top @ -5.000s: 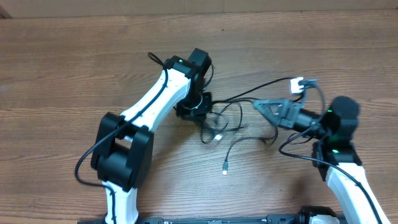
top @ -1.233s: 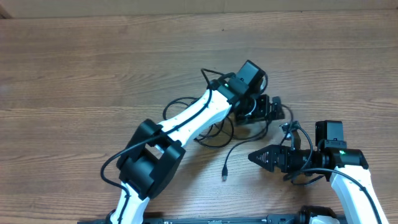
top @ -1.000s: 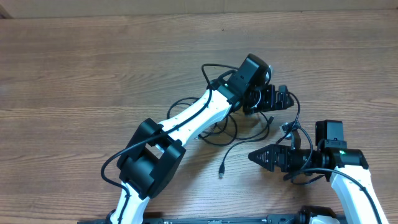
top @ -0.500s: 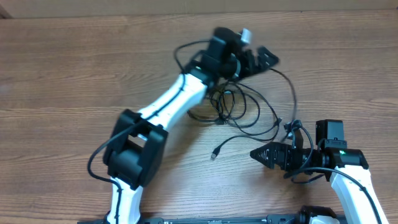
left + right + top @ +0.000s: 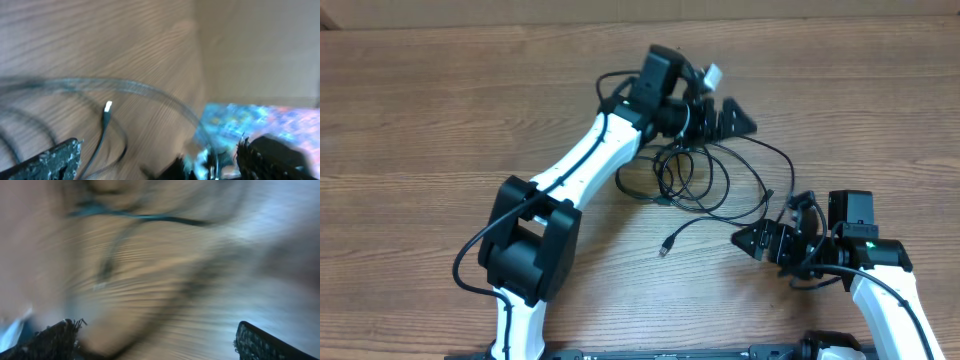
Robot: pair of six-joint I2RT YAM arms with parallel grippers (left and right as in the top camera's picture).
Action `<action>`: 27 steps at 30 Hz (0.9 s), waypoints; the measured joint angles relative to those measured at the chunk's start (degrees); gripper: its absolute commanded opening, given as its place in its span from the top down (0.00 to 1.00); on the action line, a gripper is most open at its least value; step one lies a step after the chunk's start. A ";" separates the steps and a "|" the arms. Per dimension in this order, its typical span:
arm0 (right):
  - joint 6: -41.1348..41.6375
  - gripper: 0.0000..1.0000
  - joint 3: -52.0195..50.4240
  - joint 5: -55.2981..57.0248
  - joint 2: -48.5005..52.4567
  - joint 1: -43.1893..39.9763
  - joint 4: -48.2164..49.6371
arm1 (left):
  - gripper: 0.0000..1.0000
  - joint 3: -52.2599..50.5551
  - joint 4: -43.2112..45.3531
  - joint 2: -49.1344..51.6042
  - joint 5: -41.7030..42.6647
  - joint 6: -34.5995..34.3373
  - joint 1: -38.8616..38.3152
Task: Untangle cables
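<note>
Near the front edge of the wooden table (image 5: pixel 420 150), toward its right corner, the right fingers (image 5: pixel 752 241) stand apart. Beyond them, thin black cables (image 5: pixel 705 180) lie looped mid-table. Farthest back, the left fingers (image 5: pixel 738 120) are spread apart beside the tangle.

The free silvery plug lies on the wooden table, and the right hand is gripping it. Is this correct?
No. The silvery plug lies on the wooden table, but the right hand is not gripping it; it is open, apart from the plug. The overhead view shows this.
</note>
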 measured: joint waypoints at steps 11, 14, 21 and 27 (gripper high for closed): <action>19.21 0.00 0.20 21.31 3.72 0.02 -3.37 | 0.01 0.00 -7.48 0.00 -7.26 6.32 -2.16; 21.66 0.01 2.82 23.45 4.15 0.28 -5.53 | 0.00 0.00 -8.00 0.00 -8.26 6.69 -2.16; 17.68 0.00 14.86 19.91 4.17 5.01 -3.74 | 0.00 0.00 -11.63 0.00 -11.15 6.91 -1.88; 19.45 0.00 16.28 19.10 4.17 6.62 -2.36 | 0.01 0.02 -17.94 -0.02 -14.32 6.99 0.26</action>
